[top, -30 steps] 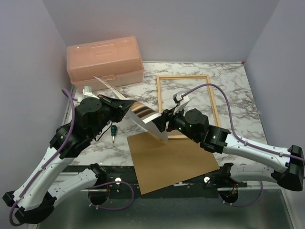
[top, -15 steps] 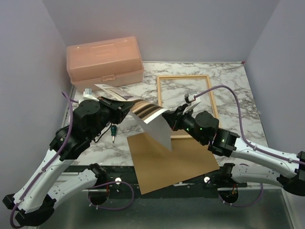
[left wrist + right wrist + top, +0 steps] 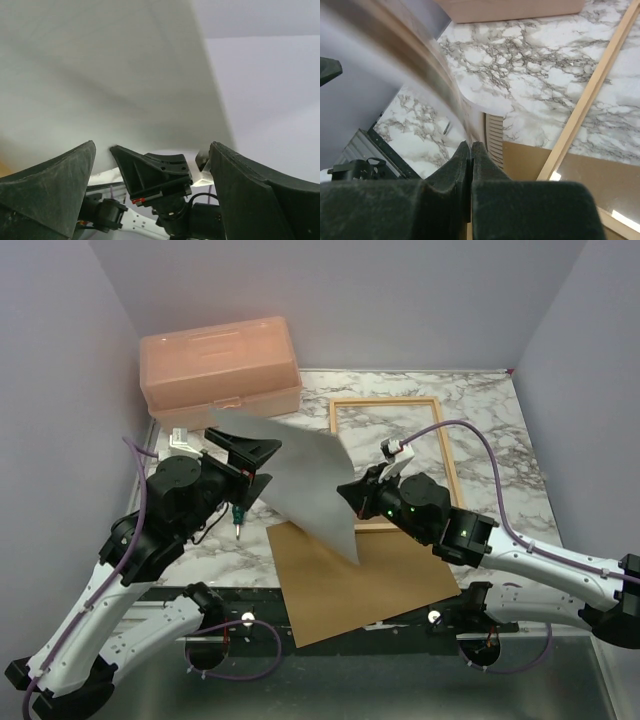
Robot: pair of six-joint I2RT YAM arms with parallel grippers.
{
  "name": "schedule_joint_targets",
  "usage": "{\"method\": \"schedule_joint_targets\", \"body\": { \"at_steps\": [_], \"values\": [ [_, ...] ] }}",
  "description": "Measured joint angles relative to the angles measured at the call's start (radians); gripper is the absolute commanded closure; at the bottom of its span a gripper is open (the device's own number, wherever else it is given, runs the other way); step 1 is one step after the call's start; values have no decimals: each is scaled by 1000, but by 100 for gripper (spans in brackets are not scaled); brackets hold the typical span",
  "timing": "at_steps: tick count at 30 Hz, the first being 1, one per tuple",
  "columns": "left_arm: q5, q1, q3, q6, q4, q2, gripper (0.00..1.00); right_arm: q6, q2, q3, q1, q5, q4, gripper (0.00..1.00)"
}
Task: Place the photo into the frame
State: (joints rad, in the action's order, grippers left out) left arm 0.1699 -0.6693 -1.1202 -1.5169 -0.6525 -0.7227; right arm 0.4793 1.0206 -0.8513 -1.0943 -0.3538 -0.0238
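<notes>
Photo point(image 3: 305, 475) looks thin and floppy; our right jaws clamp its edge, our left jaws stand apart.

The photo point(image 3: 305, 475) stands in the air as a broad tilted sheet between the left end effector point(image 3: 268, 460) and the right end effector point(image 3: 342, 490), which blocks any straight path from one to the other. Below it, the brown board point(image 3: 370, 585) and a small screwdriver point(image 3: 238, 520) lie flat and low on the surface point(image 3: 490, 420), so there is room to pass over them. The toolbox point(image 3: 220, 365) rises tall at the far left corner. The frame point(image 3: 333, 445) lies flat, and its inside is open from above. Bare marble stays free to the right of the frame and in the gap between the frame and the toolbox. Walls close off the left, far and right sides.
</notes>
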Motion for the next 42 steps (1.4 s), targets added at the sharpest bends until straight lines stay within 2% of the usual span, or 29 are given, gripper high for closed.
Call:
{"method": "schedule_joint_targets", "body": {
  "at_steps": [6,14,22,27,29,35,39,42],
  "values": [
    [-6,6,5,111,-16,23,1,52,0,-45,0,0,-87,100],
    [-76,7,50,352,-31,37,1,130,-15,-140,0,-27,-230,100],
    [-169,8,132,509,-31,-1,1,227,-117,-256,0,-122,-445,99],
    [-298,16,174,551,-7,-156,1,269,-207,-309,0,-213,-562,99],
    [-349,16,180,560,13,-262,1,290,-235,-332,0,-259,-620,100],
    [-405,19,183,578,64,-468,2,352,-282,-380,0,-361,-771,99],
    [-409,19,141,592,86,-602,7,397,-306,-406,0,-413,-870,99],
    [-405,14,86,604,90,-694,16,425,-323,-423,0,-442,-923,99]
  ]
}}
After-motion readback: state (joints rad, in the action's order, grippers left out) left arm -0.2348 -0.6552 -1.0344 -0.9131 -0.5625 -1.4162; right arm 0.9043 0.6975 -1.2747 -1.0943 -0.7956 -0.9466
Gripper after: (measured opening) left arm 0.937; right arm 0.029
